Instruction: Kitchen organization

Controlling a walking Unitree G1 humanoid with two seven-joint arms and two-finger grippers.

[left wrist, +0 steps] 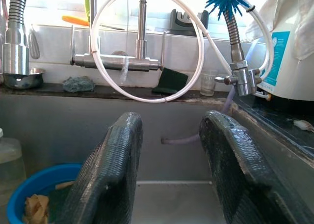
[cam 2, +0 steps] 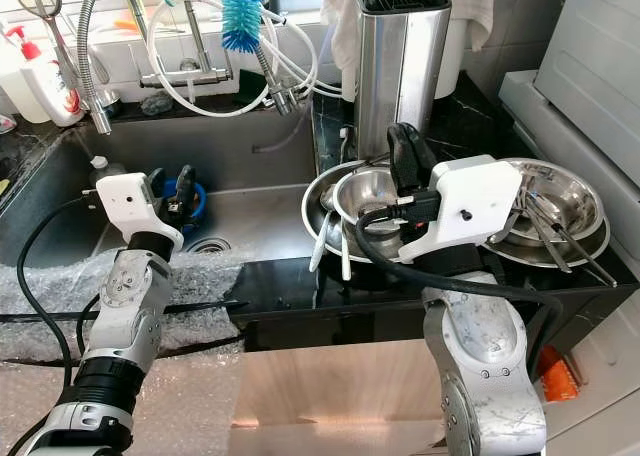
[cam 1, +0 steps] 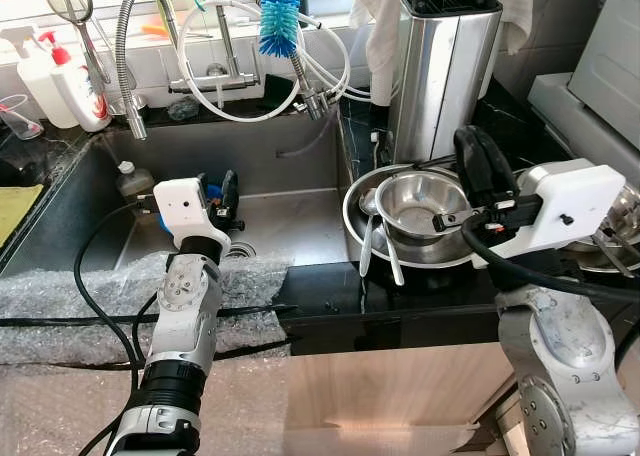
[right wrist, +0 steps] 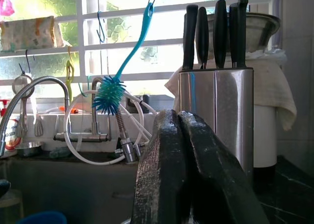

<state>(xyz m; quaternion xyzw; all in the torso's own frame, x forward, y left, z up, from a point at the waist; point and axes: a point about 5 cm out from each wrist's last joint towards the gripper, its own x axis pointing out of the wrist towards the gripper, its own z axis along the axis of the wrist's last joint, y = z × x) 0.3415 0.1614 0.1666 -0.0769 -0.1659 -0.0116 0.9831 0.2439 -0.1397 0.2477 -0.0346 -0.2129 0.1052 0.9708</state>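
A steel bowl (cam 1: 422,204) sits inside a wider steel plate (cam 1: 355,219) on the black counter right of the sink, with spoons (cam 1: 367,238) lying over the plate's rim. My right gripper (cam 1: 482,163) hovers just above and right of the bowl, fingers shut together with nothing between them. My left gripper (cam 1: 222,198) hangs over the steel sink (cam 1: 290,221), open and empty, pointing toward a blue bowl (left wrist: 22,192) with scraps in it. A second stack of steel plates with utensils (cam 2: 556,208) lies at the right of the counter.
A steel knife block (cam 1: 440,66) stands behind the bowl. Faucets, white hoses and a blue bottle brush (cam 1: 279,24) hang over the sink's back. Soap bottles (cam 1: 70,81) stand at the back left. Bubble wrap (cam 1: 90,296) covers the sink's front edge.
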